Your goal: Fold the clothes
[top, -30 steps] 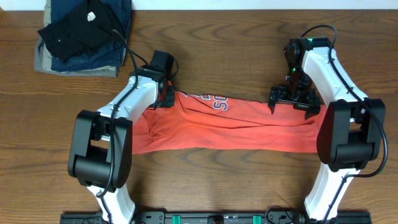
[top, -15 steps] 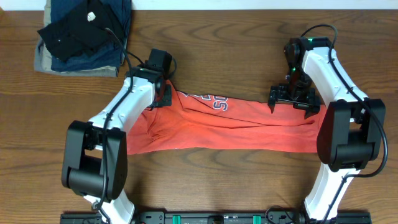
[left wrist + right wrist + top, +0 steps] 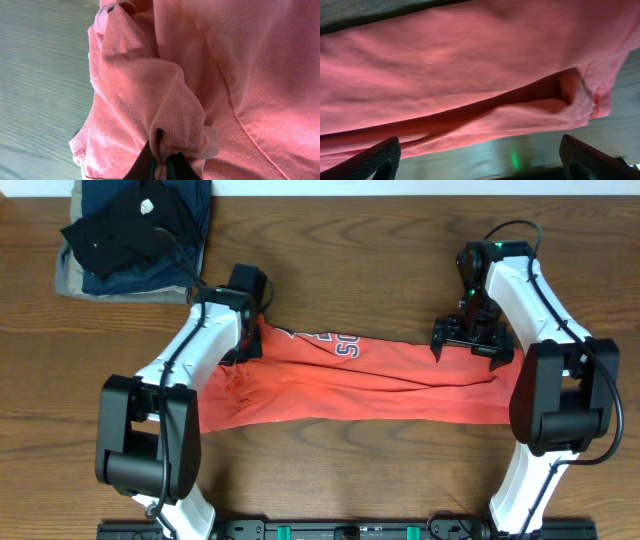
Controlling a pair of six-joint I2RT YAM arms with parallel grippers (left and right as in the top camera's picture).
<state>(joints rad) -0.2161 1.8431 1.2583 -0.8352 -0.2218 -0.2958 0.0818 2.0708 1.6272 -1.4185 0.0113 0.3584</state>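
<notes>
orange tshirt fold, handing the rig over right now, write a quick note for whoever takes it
Left gripper: shut on a pinch of the T-shirt at its far left edge.
Right gripper: open, low over the shirt's far right end, holding nothing.
T-shirt: a long wrinkled band across the table between the arms, lettering partly showing.
Done: seemingly one lengthwise fold.
Left: right grip, then fold it compact.
</notes>
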